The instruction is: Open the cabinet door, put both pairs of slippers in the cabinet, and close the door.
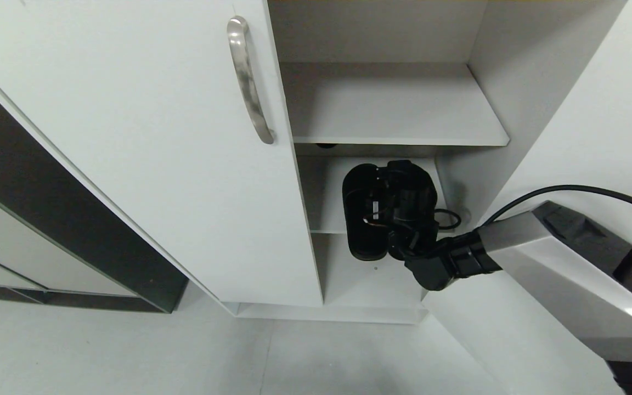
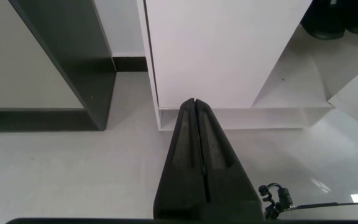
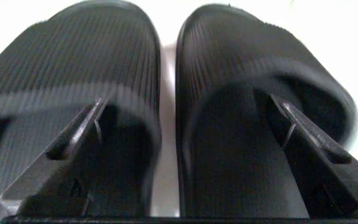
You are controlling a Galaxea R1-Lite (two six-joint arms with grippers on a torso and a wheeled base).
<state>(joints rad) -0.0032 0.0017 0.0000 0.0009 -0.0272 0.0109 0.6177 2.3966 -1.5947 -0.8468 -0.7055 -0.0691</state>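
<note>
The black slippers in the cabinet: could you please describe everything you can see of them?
The black slippers are a matte, rubbery-looking pair with broad ribbed straps, lying side by side, toes pointing into the cabinet, on its lower shelf, heels overhanging the front edge. The right gripper is open, one finger in each slipper.

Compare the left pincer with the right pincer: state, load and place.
The black left pincer is shut, fingers pressed together; the black right pincer is open, fingers spread wide. The left pincer holds nothing; the right pincer has one finger in each of the black ribbed rubber slippers. The left pincer hangs over the pale floor outside the white cabinet; the right pincer is inside the cabinet. Both point toward the cabinet.
</note>
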